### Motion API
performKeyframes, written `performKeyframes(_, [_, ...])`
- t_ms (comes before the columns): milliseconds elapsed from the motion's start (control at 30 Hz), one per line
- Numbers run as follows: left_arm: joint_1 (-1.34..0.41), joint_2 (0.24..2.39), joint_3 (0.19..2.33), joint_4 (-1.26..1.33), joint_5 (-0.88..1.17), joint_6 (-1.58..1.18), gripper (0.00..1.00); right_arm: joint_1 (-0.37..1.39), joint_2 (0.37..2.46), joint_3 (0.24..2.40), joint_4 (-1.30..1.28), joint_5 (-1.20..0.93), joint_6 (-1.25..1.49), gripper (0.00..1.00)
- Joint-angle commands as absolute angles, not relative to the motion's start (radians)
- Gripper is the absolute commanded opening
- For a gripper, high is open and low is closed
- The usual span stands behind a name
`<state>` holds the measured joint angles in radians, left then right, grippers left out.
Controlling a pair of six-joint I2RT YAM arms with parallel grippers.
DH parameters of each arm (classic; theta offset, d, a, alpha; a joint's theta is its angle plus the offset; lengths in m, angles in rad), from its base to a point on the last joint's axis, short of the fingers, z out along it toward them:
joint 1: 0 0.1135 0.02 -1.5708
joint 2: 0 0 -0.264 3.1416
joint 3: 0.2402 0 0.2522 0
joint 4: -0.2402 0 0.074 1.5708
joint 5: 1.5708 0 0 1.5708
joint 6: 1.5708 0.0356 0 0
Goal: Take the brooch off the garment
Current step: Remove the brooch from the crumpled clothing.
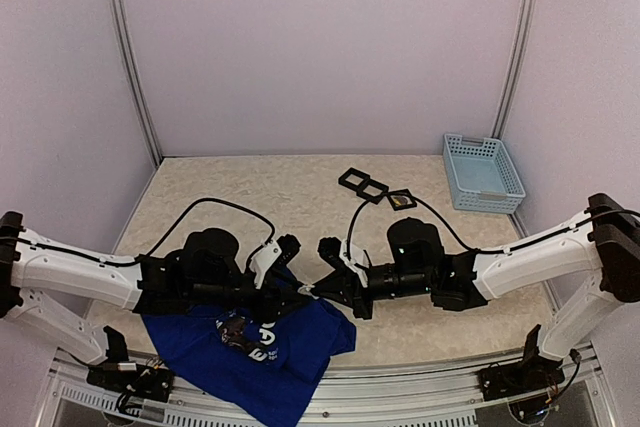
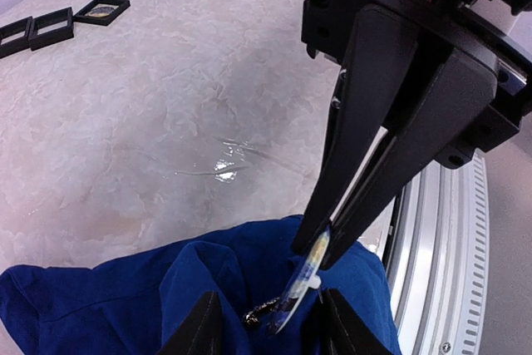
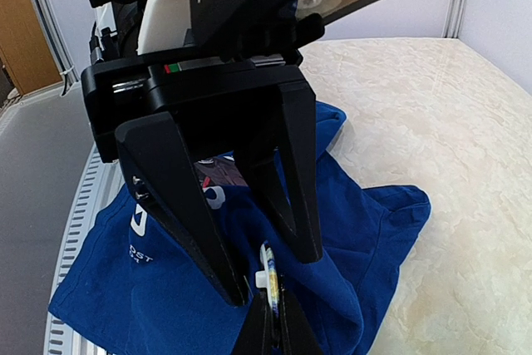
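Left wrist view | left tool (image 2: 270,327) nearest, fingers spread either side of brooch (image 2: 299,284), contact unclear | brooch edge-on, near upright, seated in bunched blue garment (image 2: 91,297) | right tool (image 2: 320,247) opposite, tips pressed together, pinching brooch's upper rim | judged next: lift away from cloth | desk (image 2: 166,106) beyond

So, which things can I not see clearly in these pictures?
- brooch face: edge-on in both wrist views; in the top view the left end effector and right end effector cover it.
- whether its pin is free of the garment: cloth folds hide it, wrist views.
- garment lettering: too small, partly under the left arm, top view.
- black frames: contents too small, top view.
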<state>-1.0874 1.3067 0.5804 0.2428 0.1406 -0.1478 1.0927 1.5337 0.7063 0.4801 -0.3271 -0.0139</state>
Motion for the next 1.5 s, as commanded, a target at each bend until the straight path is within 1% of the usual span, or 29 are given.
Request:
performKeyframes(0, [-1.096, 1.307, 0.599, 0.214, 0.102, -0.135, 0.39, 1.088, 1.513, 0.706, 0.467, -0.308, -0.027, 0.00])
performKeyframes(133, [-1.097, 1.311, 0.604, 0.206, 0.086, -0.138, 0.40, 1.088, 1.507, 0.703, 0.468, -0.301, -0.028, 0.00])
performKeyframes(200, [-1.097, 1.317, 0.608, 0.195, 0.074, -0.140, 0.44, 1.088, 1.502, 0.701, 0.467, -0.296, -0.029, 0.00])
performKeyframes(300, [-1.097, 1.322, 0.614, 0.189, 0.071, -0.141, 0.44, 1.088, 1.491, 0.696, 0.466, -0.282, -0.033, 0.00])
performKeyframes(433, [-1.097, 1.320, 0.614, 0.186, 0.072, -0.141, 0.34, 1.088, 1.475, 0.686, 0.464, -0.257, -0.042, 0.00])
performKeyframes(567, [-1.097, 1.315, 0.611, 0.186, 0.066, -0.141, 0.16, 1.088, 1.465, 0.684, 0.456, -0.242, -0.051, 0.00])
performKeyframes(667, [-1.097, 1.313, 0.611, 0.187, 0.068, -0.142, 0.05, 1.088, 1.467, 0.685, 0.454, -0.237, -0.053, 0.00])
performKeyframes(733, [-1.098, 1.313, 0.611, 0.186, 0.069, -0.142, 0.00, 1.088, 1.469, 0.687, 0.448, -0.232, -0.058, 0.00])
performKeyframes(1133, [-1.097, 1.298, 0.608, 0.179, 0.045, -0.144, 0.00, 1.088, 1.488, 0.711, 0.369, -0.144, -0.127, 0.00])
performKeyframes(1467, [-1.097, 1.281, 0.603, 0.176, 0.023, -0.149, 0.00, 1.088, 1.483, 0.714, 0.364, -0.143, -0.125, 0.00])
